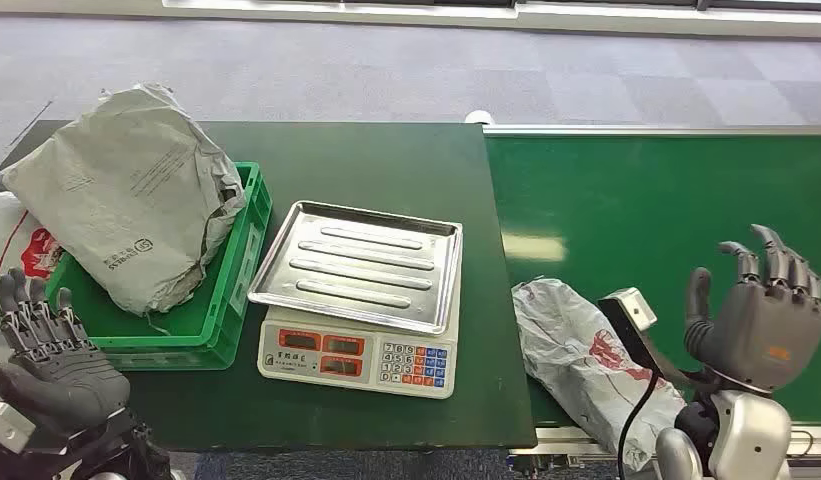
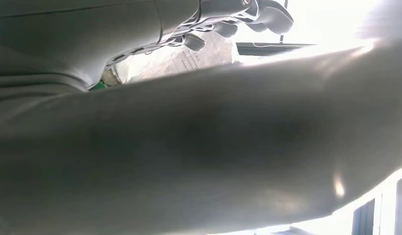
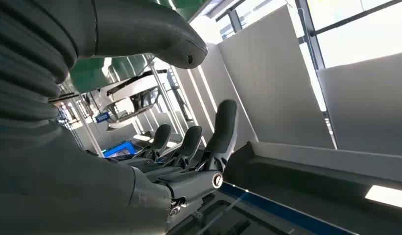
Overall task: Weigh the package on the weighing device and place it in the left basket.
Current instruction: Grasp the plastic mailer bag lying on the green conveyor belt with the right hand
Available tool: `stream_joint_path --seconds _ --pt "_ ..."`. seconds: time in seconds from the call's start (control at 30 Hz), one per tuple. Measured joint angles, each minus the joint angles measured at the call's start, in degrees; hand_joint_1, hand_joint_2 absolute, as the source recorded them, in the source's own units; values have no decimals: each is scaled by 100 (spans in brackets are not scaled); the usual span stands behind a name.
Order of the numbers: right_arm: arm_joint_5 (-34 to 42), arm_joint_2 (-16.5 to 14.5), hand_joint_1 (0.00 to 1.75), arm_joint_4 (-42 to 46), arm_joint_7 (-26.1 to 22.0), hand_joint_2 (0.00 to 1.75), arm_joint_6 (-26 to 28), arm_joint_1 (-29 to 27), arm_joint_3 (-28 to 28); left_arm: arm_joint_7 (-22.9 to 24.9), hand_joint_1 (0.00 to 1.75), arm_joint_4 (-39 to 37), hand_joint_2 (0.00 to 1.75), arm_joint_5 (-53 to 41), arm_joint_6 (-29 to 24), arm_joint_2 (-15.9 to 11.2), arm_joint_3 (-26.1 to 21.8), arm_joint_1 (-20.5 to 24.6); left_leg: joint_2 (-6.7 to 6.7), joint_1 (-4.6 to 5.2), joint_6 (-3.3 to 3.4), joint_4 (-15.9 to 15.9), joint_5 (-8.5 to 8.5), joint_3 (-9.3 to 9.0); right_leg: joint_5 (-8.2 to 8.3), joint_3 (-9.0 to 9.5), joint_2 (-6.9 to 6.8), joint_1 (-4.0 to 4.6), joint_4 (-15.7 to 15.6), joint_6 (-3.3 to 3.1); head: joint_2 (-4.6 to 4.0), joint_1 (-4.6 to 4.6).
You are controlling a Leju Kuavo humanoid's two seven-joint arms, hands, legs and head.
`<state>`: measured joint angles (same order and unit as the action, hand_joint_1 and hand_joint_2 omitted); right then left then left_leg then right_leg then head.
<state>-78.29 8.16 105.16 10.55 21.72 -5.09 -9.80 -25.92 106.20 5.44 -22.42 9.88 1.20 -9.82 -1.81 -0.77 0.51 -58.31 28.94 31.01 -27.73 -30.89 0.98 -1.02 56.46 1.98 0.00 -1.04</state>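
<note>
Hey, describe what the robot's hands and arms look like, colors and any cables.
Both hands, left hand and right hand, are dark grey with segmented fingers; the right carries a small orange mark. The right forearm is silver, with a black cable beside it.

Grey right hand (image 1: pixel 761 312) with dark fingers, silver forearm, black cable.

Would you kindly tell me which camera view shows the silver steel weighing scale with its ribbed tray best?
The head view: the silver steel weighing scale sits whole on the dark green table, empty tray, displays and keypad visible. Neither wrist view offers a usable look at it.
</note>
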Motion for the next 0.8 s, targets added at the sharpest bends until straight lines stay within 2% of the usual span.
stream_joint_path --seconds 0.07,0.17,0.27,0.37,0.43,0.57,0.8 --pt "67 29 0 -11 103 175 -277 -3 4 12 0 -12 0 15 3 -1 0 12 -1 0 0 0 0 0 0 0 0 0 0 0 0 0" --pt "232 91 0 -98 487 175 -1123 -63 31 81 0 -48 0 63 41 -10 0 49 -3 0 0 0 0 0 0 0 -1 0 0 0 0 1" --pt "415 124 0 -290 743 175 -1743 -235 84 159 0 -85 0 88 93 -29 0 80 -2 0 -2 0 -1 3 0 -3 -1 0 2 0 0 -1" --pt "691 68 0 -563 759 175 -2198 -505 146 230 0 -95 0 114 105 -42 0 91 -8 -4 -3 1 -1 4 -3 -5 -5 4 3 -4 0 -1" --pt "888 -78 0 -754 753 175 -2496 -791 204 283 0 -96 0 139 112 -51 0 90 -16 -6 -4 3 0 8 -7 -7 -10 6 3 -9 0 1" --pt "1032 -408 0 -1007 822 175 -2685 -1362 274 328 0 -95 0 189 114 -67 0 77 -16 -7 -9 12 3 12 -14 -14 -12 6 5 -18 0 -1" --pt "1051 -597 0 -1404 792 175 -2946 -1703 245 314 0 -92 0 291 114 -82 -57 -28 -1 -7 -18 14 6 11 -16 -20 -2 5 6 -22 0 0"
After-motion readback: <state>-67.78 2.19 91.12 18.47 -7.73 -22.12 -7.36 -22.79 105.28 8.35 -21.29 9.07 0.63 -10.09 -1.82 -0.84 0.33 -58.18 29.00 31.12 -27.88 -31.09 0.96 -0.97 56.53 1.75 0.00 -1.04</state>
